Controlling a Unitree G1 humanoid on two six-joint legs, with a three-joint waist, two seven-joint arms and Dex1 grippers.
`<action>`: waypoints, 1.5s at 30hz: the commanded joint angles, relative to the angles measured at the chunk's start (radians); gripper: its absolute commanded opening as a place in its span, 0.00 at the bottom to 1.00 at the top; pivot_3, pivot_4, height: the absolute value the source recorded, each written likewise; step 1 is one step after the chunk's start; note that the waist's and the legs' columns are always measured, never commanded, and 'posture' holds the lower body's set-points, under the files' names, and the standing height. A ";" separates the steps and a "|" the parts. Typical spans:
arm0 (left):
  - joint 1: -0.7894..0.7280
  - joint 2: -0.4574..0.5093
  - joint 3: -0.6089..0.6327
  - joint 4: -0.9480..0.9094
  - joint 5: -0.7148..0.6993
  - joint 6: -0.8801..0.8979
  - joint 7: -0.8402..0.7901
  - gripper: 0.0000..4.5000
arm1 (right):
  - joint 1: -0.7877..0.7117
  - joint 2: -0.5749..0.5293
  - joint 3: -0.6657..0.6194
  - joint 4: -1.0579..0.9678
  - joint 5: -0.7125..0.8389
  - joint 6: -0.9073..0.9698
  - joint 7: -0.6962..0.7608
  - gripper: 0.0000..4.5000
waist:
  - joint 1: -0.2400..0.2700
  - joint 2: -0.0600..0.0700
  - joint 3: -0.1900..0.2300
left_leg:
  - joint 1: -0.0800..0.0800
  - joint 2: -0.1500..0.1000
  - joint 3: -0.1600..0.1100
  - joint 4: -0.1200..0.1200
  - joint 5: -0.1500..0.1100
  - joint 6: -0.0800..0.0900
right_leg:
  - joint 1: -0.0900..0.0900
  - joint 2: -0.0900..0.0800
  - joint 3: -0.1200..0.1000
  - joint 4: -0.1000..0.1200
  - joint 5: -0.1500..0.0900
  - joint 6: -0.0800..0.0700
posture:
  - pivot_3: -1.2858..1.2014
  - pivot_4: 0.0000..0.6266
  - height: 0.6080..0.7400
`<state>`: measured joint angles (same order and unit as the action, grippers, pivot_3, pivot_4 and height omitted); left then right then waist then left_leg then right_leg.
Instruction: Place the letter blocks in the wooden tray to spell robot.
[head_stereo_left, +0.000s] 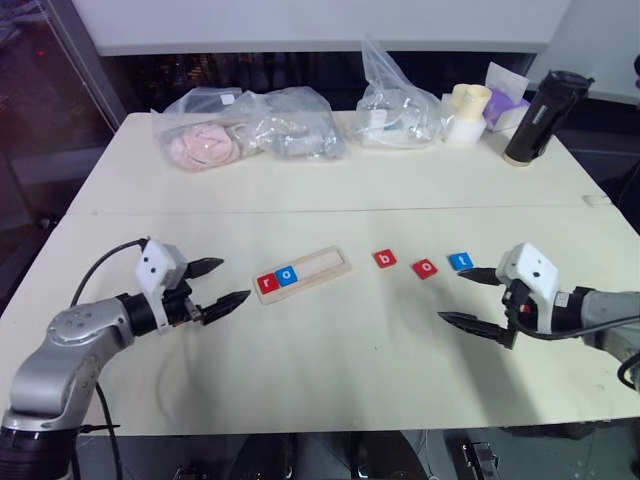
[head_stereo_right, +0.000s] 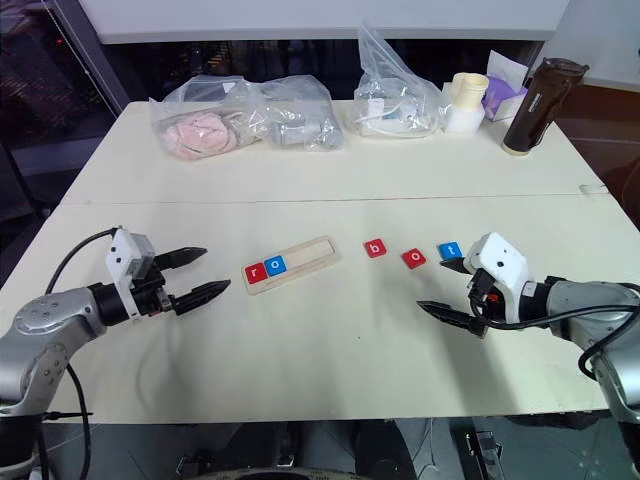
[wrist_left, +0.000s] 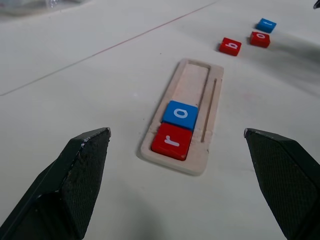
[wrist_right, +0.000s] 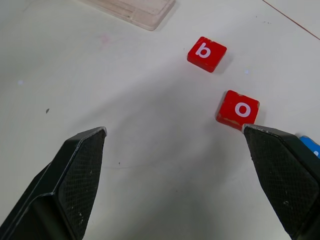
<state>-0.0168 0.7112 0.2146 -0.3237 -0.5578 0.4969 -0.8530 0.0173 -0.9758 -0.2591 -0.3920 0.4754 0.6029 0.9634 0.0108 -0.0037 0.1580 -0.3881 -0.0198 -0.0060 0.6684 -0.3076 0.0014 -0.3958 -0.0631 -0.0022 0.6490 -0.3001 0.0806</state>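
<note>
While clear plastic bags (head_stereo_left: 250, 125) and a dark flask (head_stereo_left: 535, 117) crowd the table's (head_stereo_left: 330, 370) far edge, the wooden tray (head_stereo_left: 303, 274) holds red r (head_stereo_left: 267, 283) and blue o (head_stereo_left: 288, 276). Red b (head_stereo_left: 385, 259), red o (head_stereo_left: 425, 268) and blue t (head_stereo_left: 461, 261) lie loose rightward; the left gripper (head_stereo_left: 222, 283) and right gripper (head_stereo_left: 470, 297) hover released over bare tabletop.

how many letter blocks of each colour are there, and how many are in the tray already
Red blocks: 3, namely r, b and the loose o
Blue blocks: 2, namely the tray's o and t
Total: 5 blocks
In the wooden tray: 2 (r, o)
Loose on the table: 3 (b, o, t)
</note>
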 joint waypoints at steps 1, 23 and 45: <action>0.000 0.021 0.023 -0.027 -0.008 -0.010 -0.016 0.99 | -0.016 -0.016 -0.032 -0.009 0.002 -0.015 0.006 1.00 | 0.000 0.000 0.000 | 0.000 0.000 0.000 0.000 0.000 0.000 | 0.000 0.000 0.000 0.000 0.000 0.000 | 0.52 0.24 1.00; -0.105 0.030 -0.047 0.017 0.038 -0.004 -0.028 0.99 | -0.014 -0.002 -0.033 -0.026 0.002 -0.013 -0.024 1.00 | 0.001 0.000 0.000 | 0.000 0.000 0.000 0.000 0.000 0.000 | 0.000 0.000 0.000 0.000 0.000 0.000 | 0.52 0.24 1.00; -0.443 -0.126 -0.352 0.604 0.303 -0.365 -0.258 0.99 | 0.079 0.047 -0.053 -0.136 0.005 0.009 -0.119 1.00 | 0.002 0.000 0.000 | -0.001 -0.001 0.000 0.001 0.001 0.000 | -0.001 0.001 0.000 0.001 0.000 0.000 | 0.52 0.24 1.00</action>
<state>-0.4352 0.5916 -0.1339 0.2594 -0.2732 0.1728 -1.0945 0.0887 -0.9305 -0.2789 -0.4867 0.4756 0.6112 0.8563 0.0128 -0.0036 0.1579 -0.3892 -0.0207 -0.0059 0.6697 -0.3067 0.0015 -0.3966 -0.0619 -0.0025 0.6508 -0.2999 0.0810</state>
